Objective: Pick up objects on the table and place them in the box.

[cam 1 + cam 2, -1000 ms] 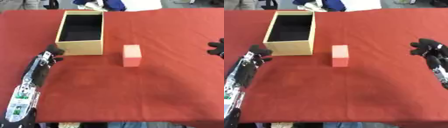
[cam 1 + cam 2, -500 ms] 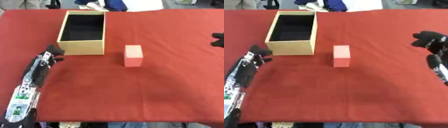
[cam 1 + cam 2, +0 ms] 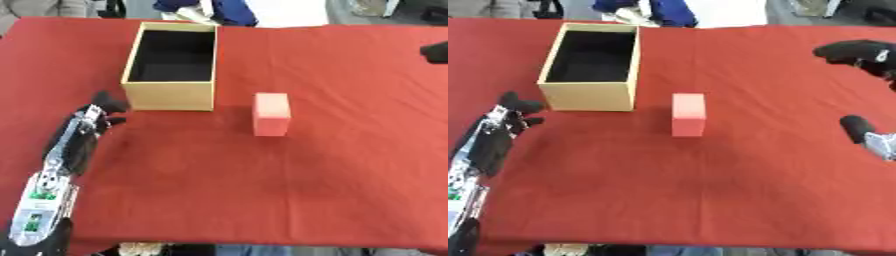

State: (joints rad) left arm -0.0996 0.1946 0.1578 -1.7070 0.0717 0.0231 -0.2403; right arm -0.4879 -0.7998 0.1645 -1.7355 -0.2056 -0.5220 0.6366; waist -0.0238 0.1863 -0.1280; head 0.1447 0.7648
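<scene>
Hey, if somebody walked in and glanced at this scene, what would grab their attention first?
Probably the pink block, standing alone near the middle of the red table. Next, the open cardboard box to its left and farther back, its dark inside showing nothing. The left robot hand sits near the box's front left corner, and the right robot hand is off at the right edge.

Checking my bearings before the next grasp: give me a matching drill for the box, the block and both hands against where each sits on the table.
Things:
1. box
2. pink block
3. left hand
4. right hand

Places:
A. table's middle
B. far right, raised over the cloth
C. far left, open top, empty
D. near the box's front left corner

Pairs: 1-C, 2-A, 3-D, 4-B
</scene>
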